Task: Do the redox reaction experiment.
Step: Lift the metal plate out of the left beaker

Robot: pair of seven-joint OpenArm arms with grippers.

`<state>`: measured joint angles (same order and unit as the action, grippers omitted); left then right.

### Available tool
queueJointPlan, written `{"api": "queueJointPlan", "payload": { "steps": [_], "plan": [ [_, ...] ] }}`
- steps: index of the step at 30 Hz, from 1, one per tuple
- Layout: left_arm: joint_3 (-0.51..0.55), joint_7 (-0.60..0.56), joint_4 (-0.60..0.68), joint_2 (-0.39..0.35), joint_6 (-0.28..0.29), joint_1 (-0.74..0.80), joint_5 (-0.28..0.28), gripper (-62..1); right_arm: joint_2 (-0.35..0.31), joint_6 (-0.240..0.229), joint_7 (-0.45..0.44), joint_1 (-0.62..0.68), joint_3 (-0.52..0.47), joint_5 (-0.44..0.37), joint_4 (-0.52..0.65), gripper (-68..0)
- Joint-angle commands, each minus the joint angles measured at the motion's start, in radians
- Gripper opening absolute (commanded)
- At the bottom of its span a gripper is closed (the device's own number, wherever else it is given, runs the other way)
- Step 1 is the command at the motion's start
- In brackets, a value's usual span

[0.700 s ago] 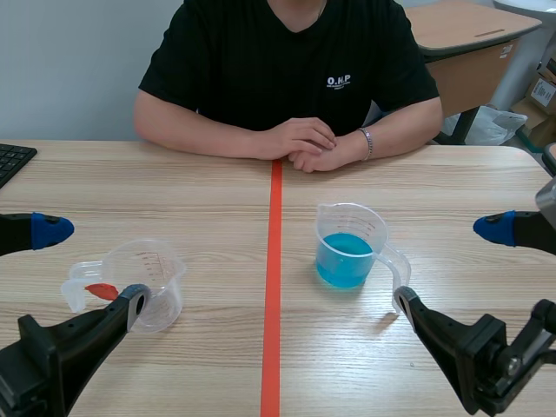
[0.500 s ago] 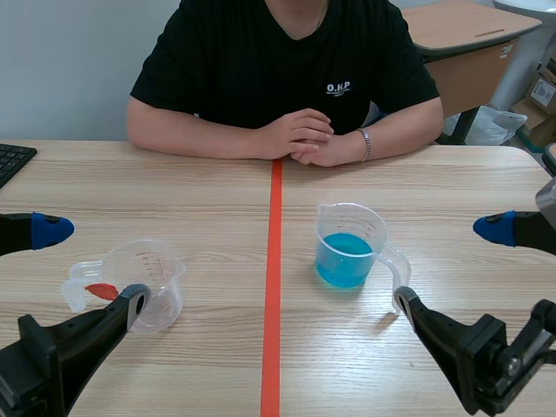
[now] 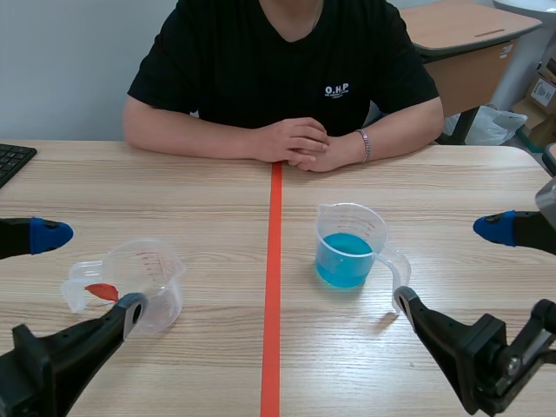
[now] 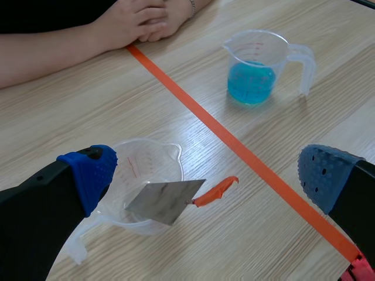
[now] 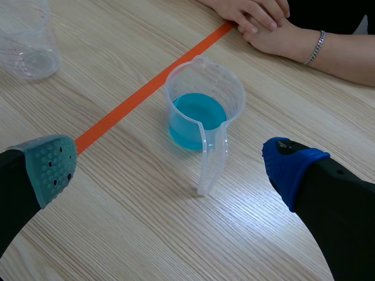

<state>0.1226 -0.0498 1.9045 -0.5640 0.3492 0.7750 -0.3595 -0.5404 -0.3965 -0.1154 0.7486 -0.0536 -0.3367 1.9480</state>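
Blue liquid [image 3: 346, 257] is held in a clear measuring cup [image 3: 350, 228] that is set upright just right of the orange-red tape line [image 3: 273, 287], with its handle turned toward the near right. A second clear measuring cup [image 3: 149, 280] is placed left of the line, well apart from the first. A thin grey metal sheet [image 4: 164, 201] is seen lying tilted inside it, and an orange-red tag [image 4: 215, 191] fixed to one corner is carried out past the rim.

The left gripper [image 3: 87, 271] is spread wide around the second cup, with nothing gripped. The right gripper [image 3: 447, 263] is likewise spread wide on either side of the blue cup's handle, which is not touched.

At the far edge of the wooden table [image 3: 208, 200] a seated person's clasped hands [image 3: 304, 143] are rested on the tape line, a metal bracelet [image 3: 367, 143] worn on one wrist. A black keyboard [image 3: 13, 159] is partly seen at the far left.
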Motion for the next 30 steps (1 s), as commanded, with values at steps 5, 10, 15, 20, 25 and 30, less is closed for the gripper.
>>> {"api": "queueJointPlan", "payload": {
  "steps": [5, 10, 15, 20, 25, 30],
  "plan": [
    [0.116, -0.059, 0.008, -0.004, -0.025, 0.103, -0.014, 1.4, -0.011, 0.004, -0.019, 0.002, -0.006, -0.006, 0.020, 0.4],
    [0.195, -0.059, 0.008, 0.004, -0.063, 0.232, -0.014, 1.4, -0.011, 0.003, -0.023, 0.002, -0.006, -0.006, 0.020, 0.4],
    [0.256, -0.058, 0.005, 0.079, -0.131, 0.367, -0.014, 1.4, -0.025, 0.002, -0.064, 0.002, -0.002, 0.022, 0.020, 0.4],
    [0.272, -0.058, -0.035, 0.174, -0.156, 0.454, -0.014, 1.4, -0.074, -0.001, -0.122, -0.004, 0.017, 0.024, 0.020, 0.4],
    [0.270, -0.059, -0.110, 0.264, -0.156, 0.469, -0.014, 1.4, -0.138, 0.000, -0.161, -0.037, 0.068, 0.023, 0.020, 0.4],
    [0.262, -0.066, -0.171, 0.324, -0.156, 0.469, -0.014, 1.4, -0.186, 0.000, -0.173, -0.091, 0.148, 0.023, 0.020, 0.4]
  ]
}}
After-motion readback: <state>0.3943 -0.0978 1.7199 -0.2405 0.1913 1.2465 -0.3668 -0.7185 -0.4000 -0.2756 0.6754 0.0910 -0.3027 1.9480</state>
